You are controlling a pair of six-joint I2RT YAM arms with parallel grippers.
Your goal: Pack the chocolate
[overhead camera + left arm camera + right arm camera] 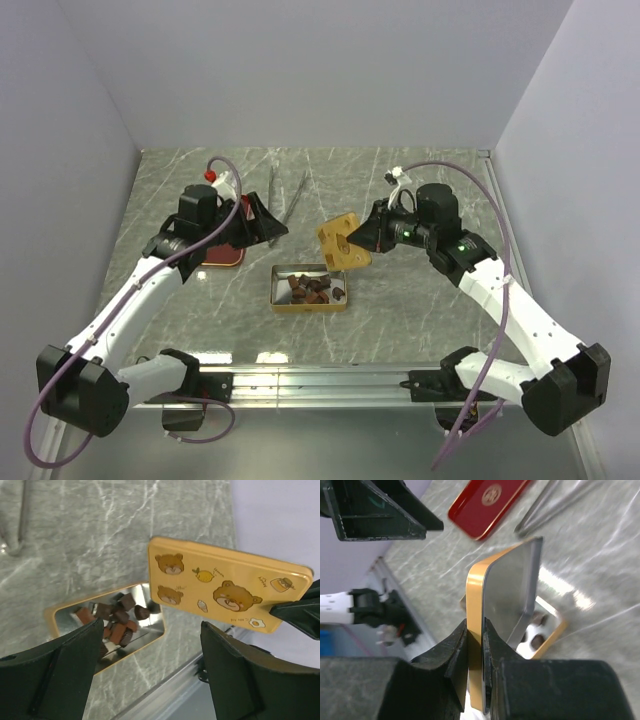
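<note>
Our right gripper point(475, 630) is clamped on the rim of the yellow lid point(510, 595), one finger on the printed face and one on the bare metal inside. The lid stands on edge in the jaws, tilted, with the metal side towards the table and the bear print towards our left arm.

Below the held lid, and a little towards our left side, sits the open tin point(275, 290). The chocolate point(312, 289) lies inside it in a loose heap. We see no piece out on the table, so we judge the filling done and the closing left to do.

The coming move turns on one relation. The tin lies flat with its long axis running across in front of us, while the lid is upright and skewed above the tin's far right corner. We judge the lid must tip flat, line its long side up with the tin's, and come down and leftward.

Our left gripper point(262, 222) hangs with its fingers wide apart and nothing between them, beyond the tin on the far side. The right arm is slightly nearer and carries the lid. A red tin point(225, 255) lies under the left arm, and the tongs point(285, 200) lie farther off.
</note>
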